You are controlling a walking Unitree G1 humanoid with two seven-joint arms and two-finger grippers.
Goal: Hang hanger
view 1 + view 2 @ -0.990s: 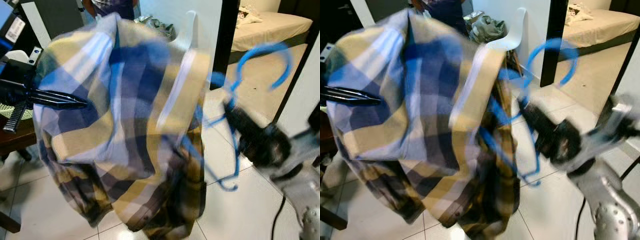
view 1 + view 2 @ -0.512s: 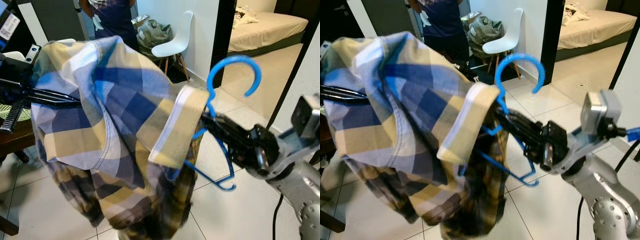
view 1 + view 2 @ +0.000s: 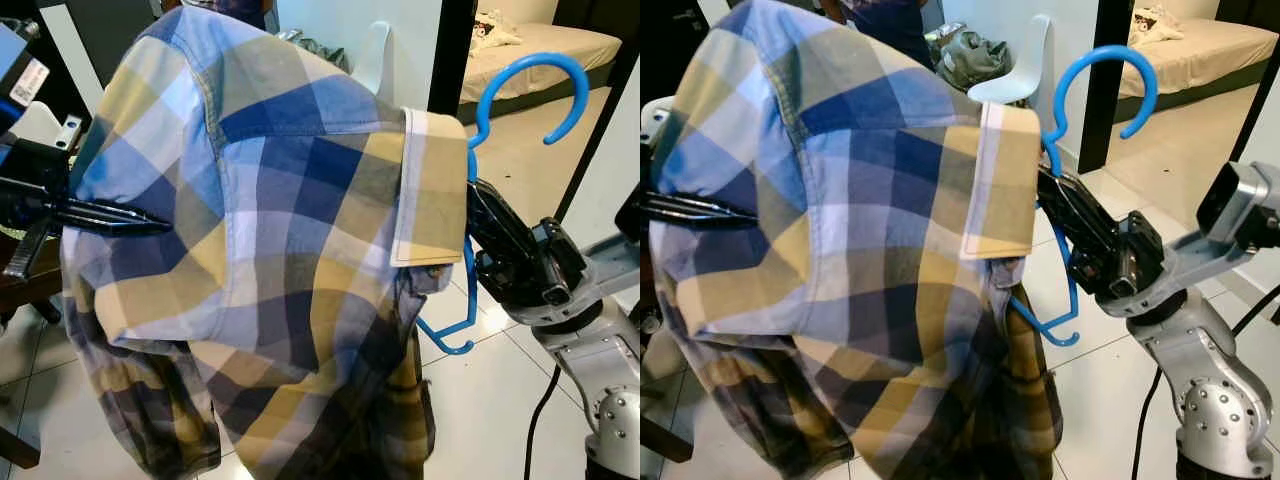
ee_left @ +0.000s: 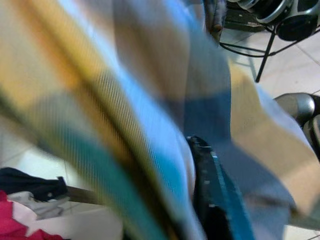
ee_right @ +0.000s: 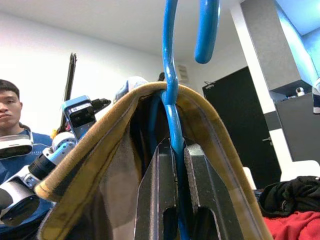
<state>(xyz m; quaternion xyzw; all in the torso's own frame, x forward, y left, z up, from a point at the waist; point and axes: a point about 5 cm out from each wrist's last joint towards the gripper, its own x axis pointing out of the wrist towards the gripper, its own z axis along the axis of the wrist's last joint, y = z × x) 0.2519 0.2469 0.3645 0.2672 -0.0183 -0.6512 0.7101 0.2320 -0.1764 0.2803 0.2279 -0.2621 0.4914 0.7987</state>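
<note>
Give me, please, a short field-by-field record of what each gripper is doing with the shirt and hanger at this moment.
hanger: blue plastic hanger, hook up, free of any rail
shirt: plaid shirt draped over the hanger, collar next to the hook
right gripper: right gripper shut on the hanger's neck, just below the hook
left gripper: left gripper reaches under the shirt's far side; fingers shut
background: white chair, bed, a person seen behind the shirt
</note>
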